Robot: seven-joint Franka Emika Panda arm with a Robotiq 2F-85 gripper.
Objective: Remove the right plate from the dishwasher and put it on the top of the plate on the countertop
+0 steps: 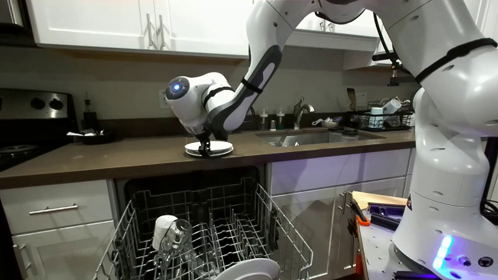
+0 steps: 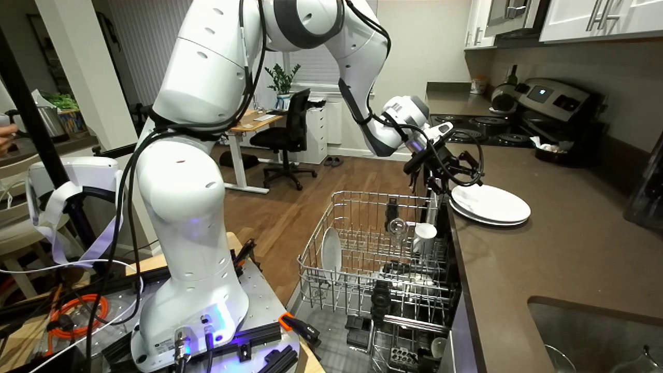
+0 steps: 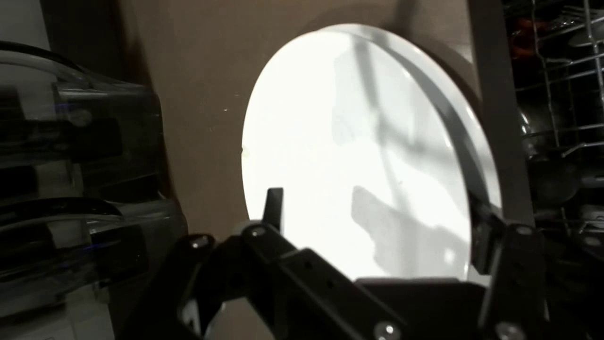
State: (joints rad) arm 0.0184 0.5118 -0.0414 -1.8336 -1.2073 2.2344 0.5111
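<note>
Plate [image 3: 325, 141] (upper one) beneath hand [image 3: 377, 219].

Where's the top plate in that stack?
In the wrist view, the top plate lies right of centre, on a lower plate, near the countertop edge.

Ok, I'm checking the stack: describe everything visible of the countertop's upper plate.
The upper plate is round, white and glossy, perhaps ceramic, partly shadowed, with a small mark at its rim. It lies near the edge of the countertop on the lower plate, which shows past one side. The open gripper is at its rim; contact is unclear.
</note>
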